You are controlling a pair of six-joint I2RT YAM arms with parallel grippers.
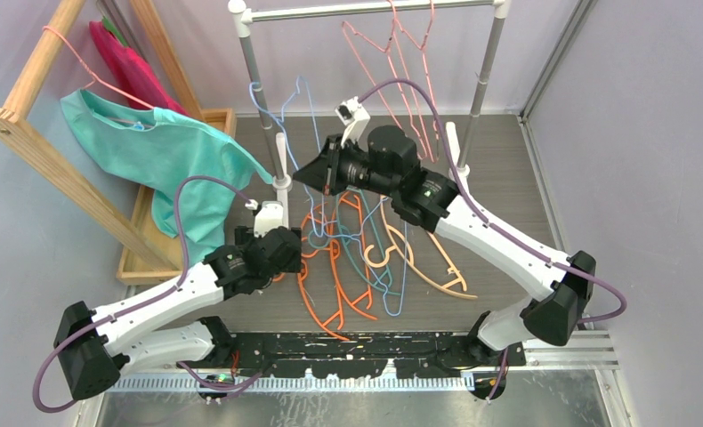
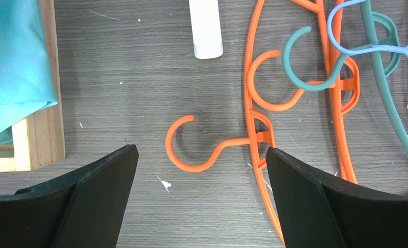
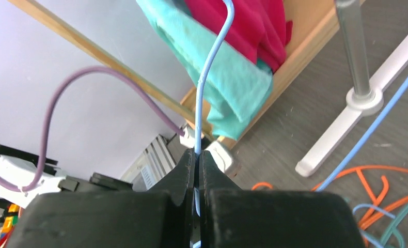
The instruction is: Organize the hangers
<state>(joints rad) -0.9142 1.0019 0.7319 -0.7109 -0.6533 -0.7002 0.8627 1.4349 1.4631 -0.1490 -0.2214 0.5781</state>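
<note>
Several hangers lie in a tangled pile on the table: orange plastic ones, a teal one and a broad tan one. Two pink wire hangers hang on the metal rail. My right gripper is raised over the pile and shut on a light-blue wire hanger, which runs up from between the jaws. My left gripper is open and empty, low over the table. An orange hook lies between its fingers, and a teal hook lies further off.
A pink wire hanger with a teal shirt hangs on the wooden frame at the left, over a wooden tray. The rack's pole and white foot stand beside the pile. Red cloth hangs behind.
</note>
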